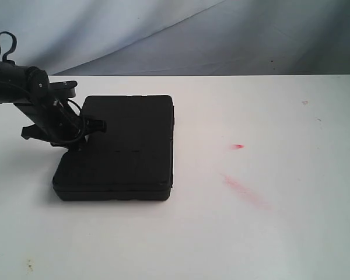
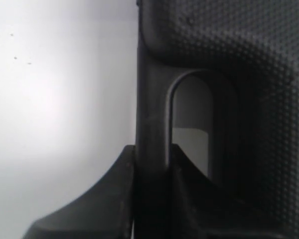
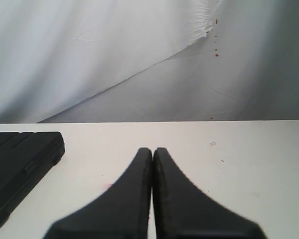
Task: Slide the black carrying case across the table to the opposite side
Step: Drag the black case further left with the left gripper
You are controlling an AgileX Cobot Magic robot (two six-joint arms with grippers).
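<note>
Black carrying case [image 1: 125,149] lies flat on the left part of the white table [image 1: 268,233], its lid up and its handle [image 2: 150,124] on the side turned toward the left arm. The left claw [image 1: 84,133] sits at that left edge of the case. In the left wrist view its two fingers [image 2: 102,204] stand one on each side of the handle bar and press against it, so the claw is clenched on the case by its handle. The right claw [image 3: 153,150] is out of the exterior view; in its own wrist view it hangs over bare table with its tips pressed together and nothing between them, well apart from the case's corner [image 3: 25,154]. Two red smears [image 1: 240,185] mark the table to the right of the case.
</note>
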